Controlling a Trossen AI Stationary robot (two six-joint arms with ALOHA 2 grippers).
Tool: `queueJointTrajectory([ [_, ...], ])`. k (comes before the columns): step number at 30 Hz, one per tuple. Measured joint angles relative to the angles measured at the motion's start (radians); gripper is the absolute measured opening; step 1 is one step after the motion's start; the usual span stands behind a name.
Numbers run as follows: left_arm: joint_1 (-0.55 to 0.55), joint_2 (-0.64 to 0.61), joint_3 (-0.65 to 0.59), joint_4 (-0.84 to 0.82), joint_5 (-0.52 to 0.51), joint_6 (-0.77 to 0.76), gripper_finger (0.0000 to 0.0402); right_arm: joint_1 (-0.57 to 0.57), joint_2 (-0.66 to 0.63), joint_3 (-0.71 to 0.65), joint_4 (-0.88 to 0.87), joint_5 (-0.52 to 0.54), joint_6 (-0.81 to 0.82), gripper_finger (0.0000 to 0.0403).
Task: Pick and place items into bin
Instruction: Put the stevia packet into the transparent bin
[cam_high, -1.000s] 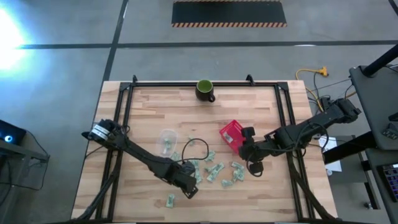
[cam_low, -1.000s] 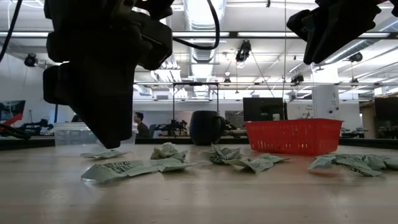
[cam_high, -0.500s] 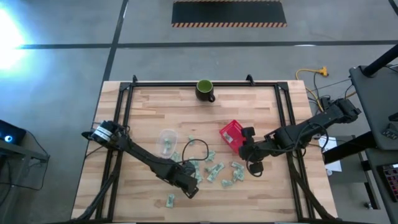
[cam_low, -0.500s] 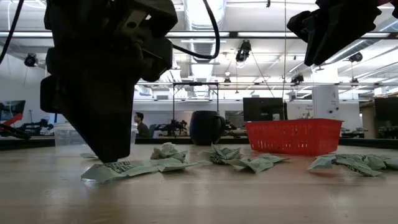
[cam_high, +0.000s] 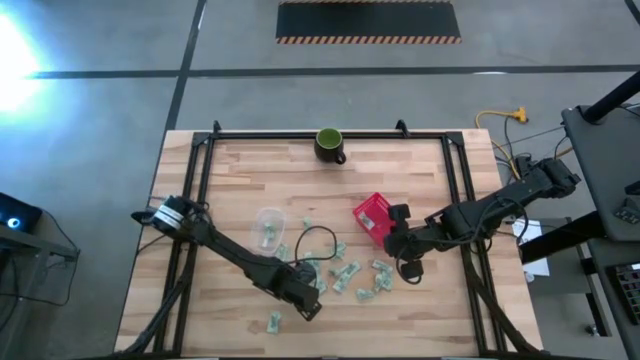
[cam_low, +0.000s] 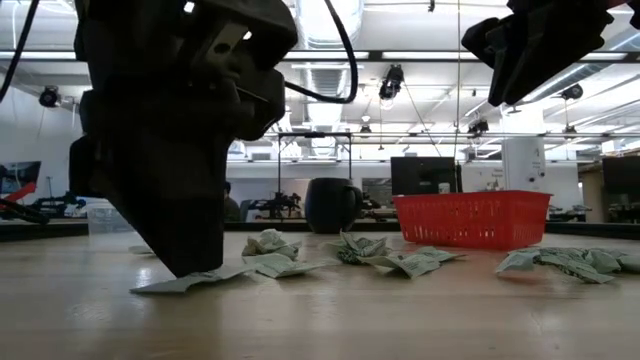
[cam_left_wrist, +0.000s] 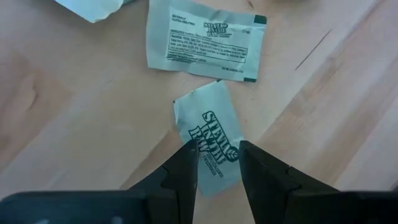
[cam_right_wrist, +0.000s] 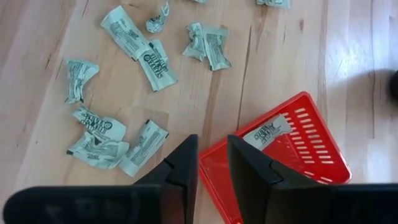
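The left gripper (cam_left_wrist: 216, 163) is down on the table, jaws a little apart around a packet (cam_left_wrist: 211, 142) lying lengthwise between them. The right gripper (cam_right_wrist: 212, 163) hangs over the red bin (cam_right_wrist: 298, 140), jaws slightly apart, empty.

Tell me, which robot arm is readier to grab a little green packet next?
Left, likely. The left gripper is down at the table, its fingers either side of a packet. The right gripper hangs above the red bin.
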Motion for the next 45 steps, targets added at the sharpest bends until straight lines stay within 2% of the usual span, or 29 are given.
queueJointTrajectory([
  [7,0.000,0.034,0.049,-0.030,0.000,-0.001,0.0102,0.000,0.000,0.000,0.000,0.000,0.005,0.0068],
  [22,-0.001,0.064,0.145,-0.402,-0.034,0.001,0.0102,0.000,0.000,-0.004,0.003,0.000,-0.006,0.0068],
  [29,0.000,0.062,0.157,-0.400,-0.034,0.003,0.0102,0.000,0.000,-0.006,0.004,0.000,-0.005,0.0068],
  [34,0.000,0.061,0.172,-0.339,-0.030,0.008,0.0102,0.000,0.000,-0.007,0.013,0.000,-0.009,0.0068],
  [41,0.005,0.061,0.172,-0.325,0.046,0.009,0.0103,0.000,0.000,-0.007,0.026,0.000,-0.016,0.0068],
  [45,0.003,0.060,0.172,-0.325,0.051,0.009,0.0125,0.000,0.000,-0.007,0.026,-0.001,-0.016,0.0068],
])
